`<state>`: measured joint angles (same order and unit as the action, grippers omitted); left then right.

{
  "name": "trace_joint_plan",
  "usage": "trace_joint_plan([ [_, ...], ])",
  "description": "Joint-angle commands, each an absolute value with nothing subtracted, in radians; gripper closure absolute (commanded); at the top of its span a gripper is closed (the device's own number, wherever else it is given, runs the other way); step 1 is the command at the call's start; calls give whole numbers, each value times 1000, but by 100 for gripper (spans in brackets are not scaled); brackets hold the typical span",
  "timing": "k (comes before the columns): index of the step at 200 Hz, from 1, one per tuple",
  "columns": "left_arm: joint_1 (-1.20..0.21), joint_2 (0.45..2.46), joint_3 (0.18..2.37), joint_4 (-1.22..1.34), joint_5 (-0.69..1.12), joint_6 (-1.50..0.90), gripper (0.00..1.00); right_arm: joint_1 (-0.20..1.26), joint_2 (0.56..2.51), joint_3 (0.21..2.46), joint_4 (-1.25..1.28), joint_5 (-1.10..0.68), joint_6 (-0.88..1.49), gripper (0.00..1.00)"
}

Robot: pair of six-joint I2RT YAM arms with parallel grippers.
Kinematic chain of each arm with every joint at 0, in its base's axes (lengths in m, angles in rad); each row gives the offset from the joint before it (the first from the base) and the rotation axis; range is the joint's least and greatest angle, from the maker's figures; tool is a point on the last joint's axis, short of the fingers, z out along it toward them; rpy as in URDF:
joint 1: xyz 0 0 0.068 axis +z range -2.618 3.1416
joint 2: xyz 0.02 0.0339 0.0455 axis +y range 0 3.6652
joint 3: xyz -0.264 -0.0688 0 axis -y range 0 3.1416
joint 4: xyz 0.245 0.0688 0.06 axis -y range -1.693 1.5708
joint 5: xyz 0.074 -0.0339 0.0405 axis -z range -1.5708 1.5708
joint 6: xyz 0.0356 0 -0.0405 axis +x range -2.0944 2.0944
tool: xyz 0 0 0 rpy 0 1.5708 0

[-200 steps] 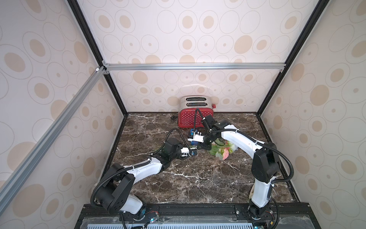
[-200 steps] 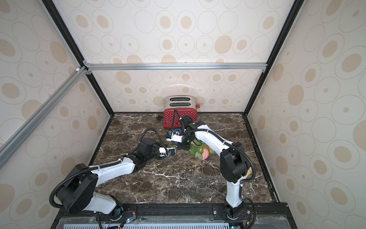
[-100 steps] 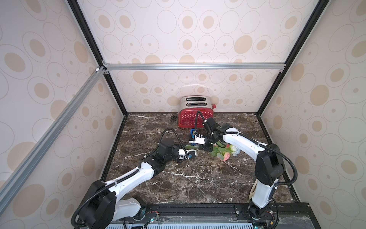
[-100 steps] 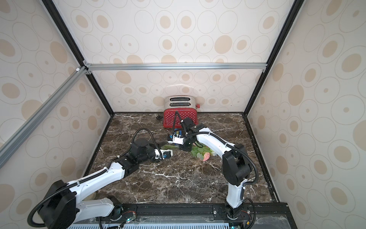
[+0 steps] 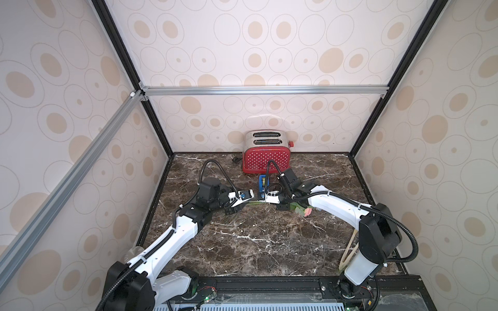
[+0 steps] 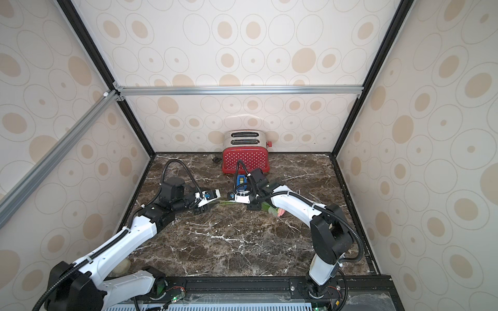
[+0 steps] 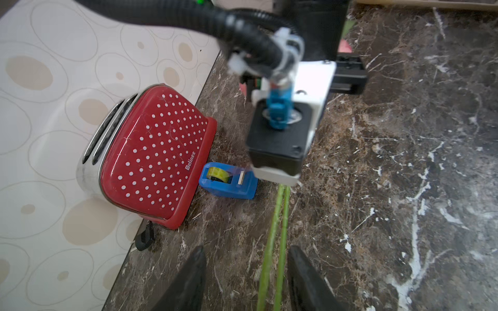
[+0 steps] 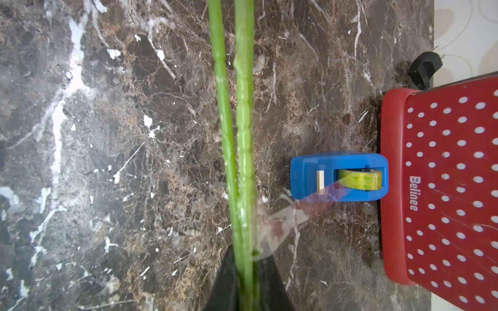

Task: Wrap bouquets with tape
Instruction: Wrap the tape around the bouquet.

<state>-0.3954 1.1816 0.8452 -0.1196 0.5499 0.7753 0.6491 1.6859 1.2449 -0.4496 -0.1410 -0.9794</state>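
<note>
at 12 o'clock on the dark marble tabletop (image 5: 256, 242), hard against the back wall: a red two-slot toaster (image 5: 266, 159) with white polka dots. on its red side, white lettering (image 7: 190, 160), readable in both wrist views as "belinee". at about 10 o'clock of the toaster, by the wall, a black plug (image 5: 236, 160).

directly at 6 o'clock of the toaster, right up against its base: a blue tape dispenser (image 5: 262, 185), holding a small yellowish roll (image 8: 361, 179) and a metal cutter (image 8: 320, 179).

at 6 o'clock of the dispenser, across the middle of the tabletop: the bouquet (image 5: 306, 212), pink blooms and leaves toward 3 o'clock, thin green stems (image 8: 239, 134) running toward 9 o'clock. cannot tell whether the stems touch the marble.

from the cutter, a clear strip of tape (image 8: 283, 220) drawn over to the stems and stuck there, just beside the right gripper's tips.

right gripper (image 8: 248, 272): jaws pinched together on the stems.

left gripper (image 7: 247, 253), at 9 o'clock of the right one: jaws apart, stems passing between them and nearer one finger, nothing clamped.
</note>
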Motion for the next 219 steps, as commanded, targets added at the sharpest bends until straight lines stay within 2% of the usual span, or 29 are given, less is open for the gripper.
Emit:
trace_joint_plan([
  [1, -370, 1233, 925, -174, 638, 743, 47, 673, 1636, 1195, -320, -88, -1036, 100],
  [55, -368, 1476, 1131, -444, 677, 822, 39, 721, 1605, 1059, -80, 80, -1154, 100],
  [113, -383, 1664, 1257, -630, 711, 914, 36, 741, 1579, 1012, 14, 112, -1209, 100],
  [187, -403, 1758, 1304, -573, 698, 909, 34, 758, 1548, 969, 61, 110, -1261, 100],
  [219, -410, 1798, 1325, -632, 699, 941, 40, 770, 1546, 949, 111, 122, -1280, 100],
])
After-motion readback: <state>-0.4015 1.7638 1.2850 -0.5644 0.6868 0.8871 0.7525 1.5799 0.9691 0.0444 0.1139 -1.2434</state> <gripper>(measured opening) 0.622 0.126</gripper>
